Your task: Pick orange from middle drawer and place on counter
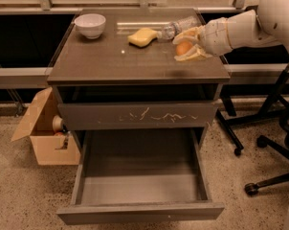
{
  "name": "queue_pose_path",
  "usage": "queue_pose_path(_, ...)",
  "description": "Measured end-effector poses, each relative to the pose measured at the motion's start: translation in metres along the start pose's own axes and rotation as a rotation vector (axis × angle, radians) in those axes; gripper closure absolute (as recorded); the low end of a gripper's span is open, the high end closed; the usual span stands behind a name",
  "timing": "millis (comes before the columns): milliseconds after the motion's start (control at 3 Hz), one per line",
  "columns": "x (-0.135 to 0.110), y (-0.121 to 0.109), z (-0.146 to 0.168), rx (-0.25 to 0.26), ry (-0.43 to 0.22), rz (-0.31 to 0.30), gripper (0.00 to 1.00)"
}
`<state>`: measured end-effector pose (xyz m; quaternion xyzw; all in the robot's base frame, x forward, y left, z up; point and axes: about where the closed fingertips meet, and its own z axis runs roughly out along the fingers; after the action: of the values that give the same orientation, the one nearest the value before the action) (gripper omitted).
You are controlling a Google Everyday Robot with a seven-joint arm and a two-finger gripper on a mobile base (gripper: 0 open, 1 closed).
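The camera view holds one orange [183,48], right of centre in the upper part of the frame, on or just above the right end of the table [111,61]; contact with the surface cannot be made out. One pincer [177,47] reaches in from the upper right on a white arm [240,28], its two pale fingers clenched around the orange, one above and one below.

Also on the table are one white bowl [90,25] at the upper left, one yellow sponge [142,37] near the middle, and one clear bottle [180,26] lying just behind the pincer.

Two drawers show: a scratched drawer front [137,115], closed, and below it the middle drawer [139,190], pulled out, its grey floor bare.

The table is dark and glossy. One open cardboard box [44,133] sits at the left on a speckled floor [20,195]; chair bases [273,128] stand at the right.
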<state>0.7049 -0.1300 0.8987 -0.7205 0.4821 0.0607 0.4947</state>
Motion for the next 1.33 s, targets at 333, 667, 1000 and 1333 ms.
queue_pose_path(333,0.027,-0.022,0.012,0.055,0.002,0.054,1.00)
queue_pose_path(667,0.063,-0.040,0.021,0.106,0.022,0.141,0.97)
queue_pose_path(1000,0.081,-0.045,0.025,0.118,0.035,0.196,0.75)
queue_pose_path(1333,0.092,-0.053,0.024,0.129,0.054,0.221,0.44)
